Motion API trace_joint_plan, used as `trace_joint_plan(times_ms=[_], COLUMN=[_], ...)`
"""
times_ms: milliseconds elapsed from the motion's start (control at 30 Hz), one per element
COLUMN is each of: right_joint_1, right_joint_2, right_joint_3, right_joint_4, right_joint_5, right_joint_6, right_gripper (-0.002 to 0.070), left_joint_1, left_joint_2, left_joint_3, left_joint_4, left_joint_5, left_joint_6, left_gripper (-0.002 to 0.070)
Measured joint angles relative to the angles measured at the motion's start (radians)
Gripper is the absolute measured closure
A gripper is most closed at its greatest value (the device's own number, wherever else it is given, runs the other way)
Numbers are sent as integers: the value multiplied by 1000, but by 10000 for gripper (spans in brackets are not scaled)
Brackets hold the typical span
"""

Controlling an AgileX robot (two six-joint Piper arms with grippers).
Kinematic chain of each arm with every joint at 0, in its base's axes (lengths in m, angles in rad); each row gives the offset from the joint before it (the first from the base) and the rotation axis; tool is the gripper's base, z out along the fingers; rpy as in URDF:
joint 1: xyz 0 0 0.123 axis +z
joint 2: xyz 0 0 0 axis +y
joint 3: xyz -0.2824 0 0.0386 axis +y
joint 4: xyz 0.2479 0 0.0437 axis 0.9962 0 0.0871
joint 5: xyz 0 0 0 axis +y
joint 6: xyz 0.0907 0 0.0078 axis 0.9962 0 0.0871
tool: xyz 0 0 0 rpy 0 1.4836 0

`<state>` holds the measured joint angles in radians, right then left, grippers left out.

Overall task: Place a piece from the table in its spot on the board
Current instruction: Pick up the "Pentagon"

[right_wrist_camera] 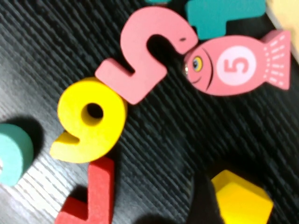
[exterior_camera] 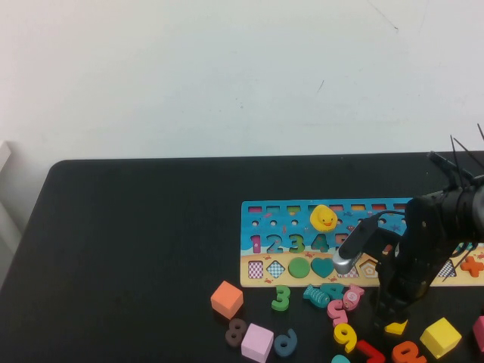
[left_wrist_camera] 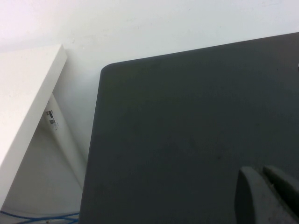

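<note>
The piece, a small flat yellow pentagon (exterior_camera: pixel 395 327), lies on the black table (exterior_camera: pixel 136 249) in front of the board (exterior_camera: pixel 302 261), among loose numbers. My right gripper (exterior_camera: pixel 392 318) is lowered right over it. In the right wrist view the pentagon (right_wrist_camera: pixel 243 200) lies flat on the table, with one dark finger (right_wrist_camera: pixel 204 203) against its side and bare table on its other side, so the gripper is open. My left gripper (left_wrist_camera: pixel 273 198) is shut and empty over bare table near a rounded corner; it is out of the high view.
Near the piece lie a larger yellow cube (exterior_camera: pixel 440 336), a yellow 9 (right_wrist_camera: pixel 88 121), a pink 5 (right_wrist_camera: pixel 147 51), a pink fish (right_wrist_camera: pixel 236 65) and a red number (right_wrist_camera: pixel 93 196). A yellow duck (exterior_camera: pixel 324 218) sits on the board. Orange (exterior_camera: pixel 226 299) and pink (exterior_camera: pixel 257 341) cubes lie to the left.
</note>
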<state>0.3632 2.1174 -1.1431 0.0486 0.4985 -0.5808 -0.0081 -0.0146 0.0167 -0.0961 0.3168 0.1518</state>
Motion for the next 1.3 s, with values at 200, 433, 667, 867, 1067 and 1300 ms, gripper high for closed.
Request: trace_joint_plan(times_ms=[200,433,667,867,1067,1300], right_joint_1=[0,0,0,0,0,0], right_joint_2=[0,16,49,52,52,14], right_joint_3=[0,0,-2,-8,-10,-42], right_joint_4=[0,-2,-6,-6,-6,-6], right_joint_5=[5,9,9,9,11,98], right_joint_6=[0,0,0,0,17,22], right_gripper=[216,216,216,232,300,300], left_joint_1=[0,0,0,0,0,0], left_joint_2=[0,0,0,0,0,0], left_joint_3=[0,0,0,0,0,0], left_joint_4=[0,0,0,0,0,0], left_joint_5=[0,0,0,0,0,0], left_joint_6=[0,0,0,0,0,0], left_gripper=[676,676,676,676,676,678])
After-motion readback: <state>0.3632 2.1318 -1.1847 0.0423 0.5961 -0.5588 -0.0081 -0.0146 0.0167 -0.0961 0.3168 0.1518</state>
